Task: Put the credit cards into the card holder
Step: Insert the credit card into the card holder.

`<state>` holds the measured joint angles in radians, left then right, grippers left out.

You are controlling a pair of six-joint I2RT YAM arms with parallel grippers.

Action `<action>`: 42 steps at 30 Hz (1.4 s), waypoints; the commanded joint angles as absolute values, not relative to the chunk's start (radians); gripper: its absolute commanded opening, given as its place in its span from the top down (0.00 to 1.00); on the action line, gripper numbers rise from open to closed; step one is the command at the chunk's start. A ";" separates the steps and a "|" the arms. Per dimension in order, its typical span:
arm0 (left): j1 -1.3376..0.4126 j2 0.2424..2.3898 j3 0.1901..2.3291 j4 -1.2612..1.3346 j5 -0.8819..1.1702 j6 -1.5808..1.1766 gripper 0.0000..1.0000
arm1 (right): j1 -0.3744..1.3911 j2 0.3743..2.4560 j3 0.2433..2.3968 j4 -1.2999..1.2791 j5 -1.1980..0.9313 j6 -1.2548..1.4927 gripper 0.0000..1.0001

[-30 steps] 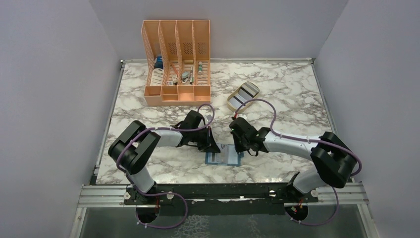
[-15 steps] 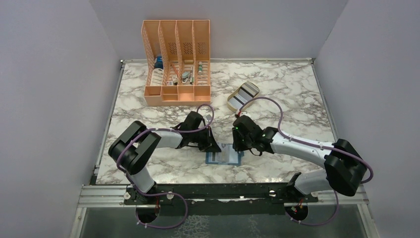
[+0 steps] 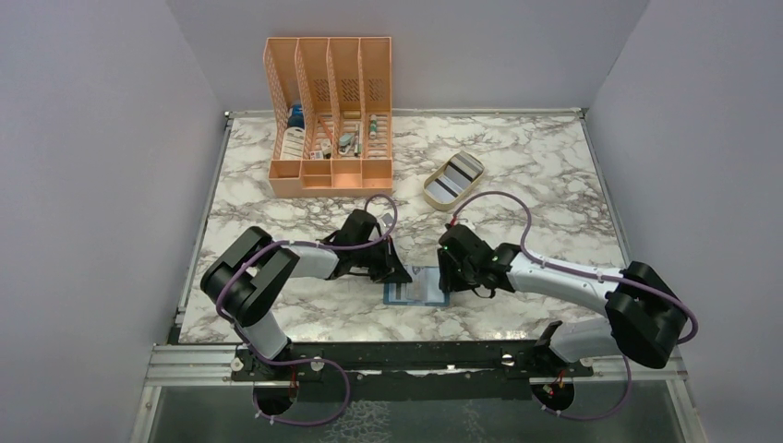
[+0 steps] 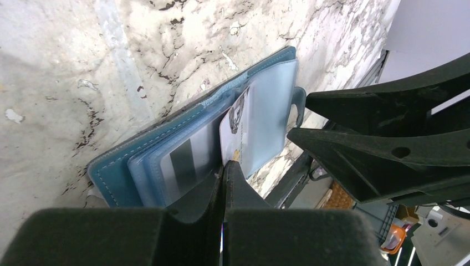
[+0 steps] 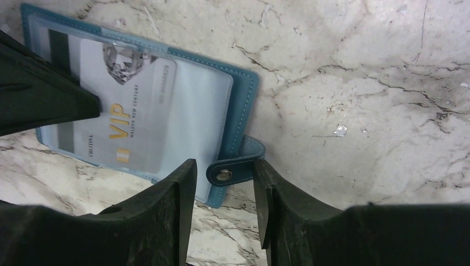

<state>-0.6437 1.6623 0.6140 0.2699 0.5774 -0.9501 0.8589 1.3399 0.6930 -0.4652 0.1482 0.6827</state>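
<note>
The teal card holder (image 3: 415,290) lies open on the marble between both grippers. A pale credit card (image 5: 133,111) marked VIP sits in a clear sleeve, and a dark-striped card (image 4: 183,160) shows in the sleeve beside it. My left gripper (image 3: 397,273) is shut, its tip (image 4: 224,166) pinching the edge of the VIP card. At the holder's right edge my right gripper (image 5: 224,166) is open, with its fingers on either side of the strap tab and stud (image 5: 224,175), holding nothing. More striped cards (image 3: 459,173) lie in the tray.
A beige oval tray (image 3: 430,189) sits behind the right arm. An orange slotted file rack (image 3: 331,115) with small items stands at the back left. Grey walls close in the table on three sides.
My right gripper has opened and shifted slightly nearer, over the holder's right edge. The left gripper stays shut on the VIP card's edge.
</note>
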 commanded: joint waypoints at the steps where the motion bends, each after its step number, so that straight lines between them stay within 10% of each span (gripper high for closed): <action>1: -0.652 1.661 0.592 0.266 0.496 -0.941 1.00 | 0.865 1.331 0.655 -0.424 0.115 0.701 0.57; 22: -0.735 1.679 0.595 0.339 0.442 -1.017 1.00 | 0.866 1.257 0.512 -0.215 0.008 0.795 0.71; 31: -0.735 1.599 0.648 0.218 0.386 -0.970 0.62 | 0.866 1.194 0.523 -0.280 0.056 0.777 0.72; 42: -0.735 1.603 0.648 0.200 0.375 -0.967 0.52 | 0.862 1.193 0.568 -0.289 0.105 0.766 0.72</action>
<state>-0.7288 1.6016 0.6327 0.2329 0.4088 -0.9855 0.8585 1.2026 0.5217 -0.2882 0.0628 0.7738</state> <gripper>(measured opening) 0.470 0.279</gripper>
